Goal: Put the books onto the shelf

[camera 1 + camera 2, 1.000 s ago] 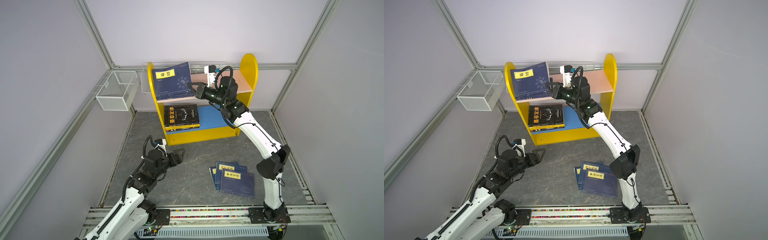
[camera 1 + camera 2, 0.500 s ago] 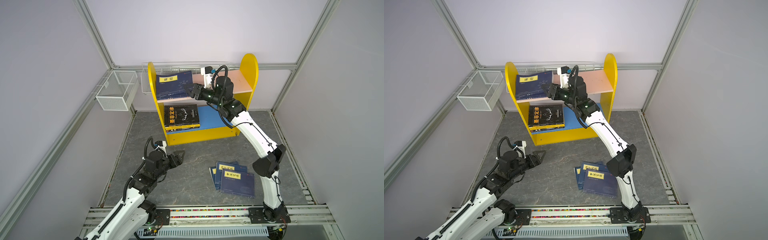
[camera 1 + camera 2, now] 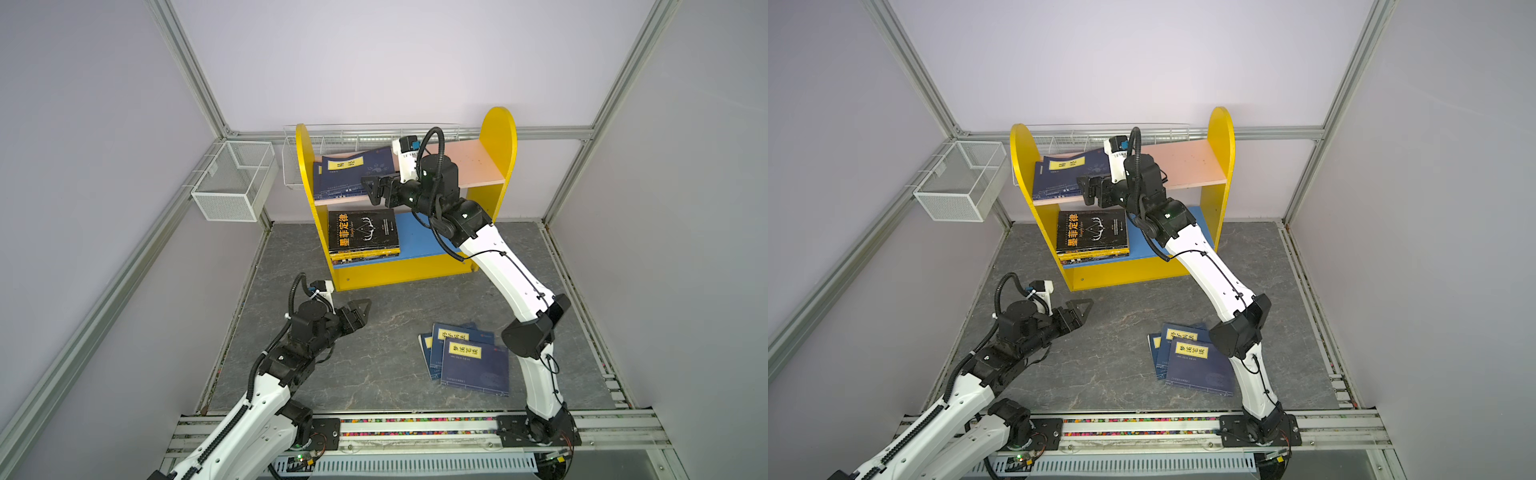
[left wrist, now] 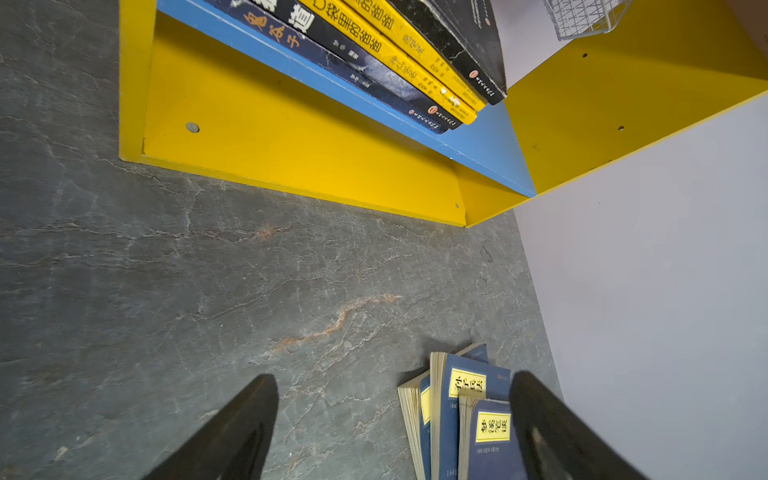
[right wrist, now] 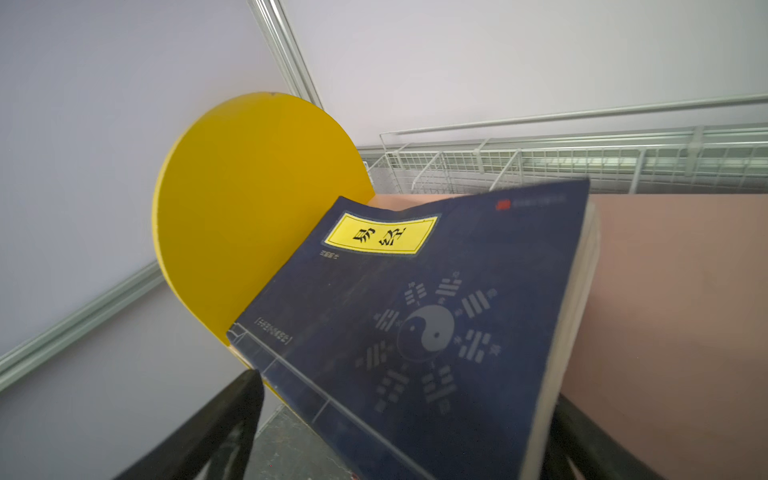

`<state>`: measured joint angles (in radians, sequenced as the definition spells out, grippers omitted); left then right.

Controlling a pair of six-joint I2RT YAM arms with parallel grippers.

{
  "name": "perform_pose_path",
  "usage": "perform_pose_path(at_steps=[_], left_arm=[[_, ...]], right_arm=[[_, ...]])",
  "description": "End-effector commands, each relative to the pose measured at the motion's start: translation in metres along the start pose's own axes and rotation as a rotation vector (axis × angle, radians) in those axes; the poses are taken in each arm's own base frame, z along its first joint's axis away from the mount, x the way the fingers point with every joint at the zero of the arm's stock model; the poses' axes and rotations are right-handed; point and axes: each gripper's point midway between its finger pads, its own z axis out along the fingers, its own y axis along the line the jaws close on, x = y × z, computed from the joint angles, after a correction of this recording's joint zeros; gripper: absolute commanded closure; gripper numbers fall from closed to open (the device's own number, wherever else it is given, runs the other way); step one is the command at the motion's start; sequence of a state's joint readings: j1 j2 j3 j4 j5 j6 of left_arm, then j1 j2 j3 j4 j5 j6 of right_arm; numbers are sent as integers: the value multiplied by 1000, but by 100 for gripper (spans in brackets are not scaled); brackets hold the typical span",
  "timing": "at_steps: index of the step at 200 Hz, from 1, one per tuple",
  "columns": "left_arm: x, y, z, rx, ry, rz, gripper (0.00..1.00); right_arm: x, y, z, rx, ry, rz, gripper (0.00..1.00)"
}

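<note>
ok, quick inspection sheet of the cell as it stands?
Surface: grey marbled tabletop, three navy books lying fanned near the right arm.
Job's things: shelf; upper navy books on pink upper board; black-topped stack on blue lower board.
Clutter: nothing seen.
End effectors: left end effector open, empty, above the tabletop; right end effector open at the upper navy books' edge.
Cables: black loop at each wrist, nothing snagged.
Surroundings: white wire baskets, metal-framed walls.

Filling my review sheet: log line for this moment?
right pincer open at shelved navy book | left pincer open, empty | three books unshelved
</note>
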<state>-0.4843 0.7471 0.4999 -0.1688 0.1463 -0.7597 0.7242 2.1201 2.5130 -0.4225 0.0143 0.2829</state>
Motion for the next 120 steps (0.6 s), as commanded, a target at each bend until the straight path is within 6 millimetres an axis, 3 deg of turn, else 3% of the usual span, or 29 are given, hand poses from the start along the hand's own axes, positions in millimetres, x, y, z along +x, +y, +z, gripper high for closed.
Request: perform_pose_path(at_steps=[1, 56, 120], left_arm=[[1, 1, 2, 10, -1, -12, 12], [4, 3, 8, 0, 21, -14, 11], [5, 3, 7, -2, 25, -4, 11]], right_arm=[[0, -15, -2, 96, 9, -117, 1], [19, -7, 10, 37, 61, -110, 6], [43, 9, 27, -1, 88, -95, 6]])
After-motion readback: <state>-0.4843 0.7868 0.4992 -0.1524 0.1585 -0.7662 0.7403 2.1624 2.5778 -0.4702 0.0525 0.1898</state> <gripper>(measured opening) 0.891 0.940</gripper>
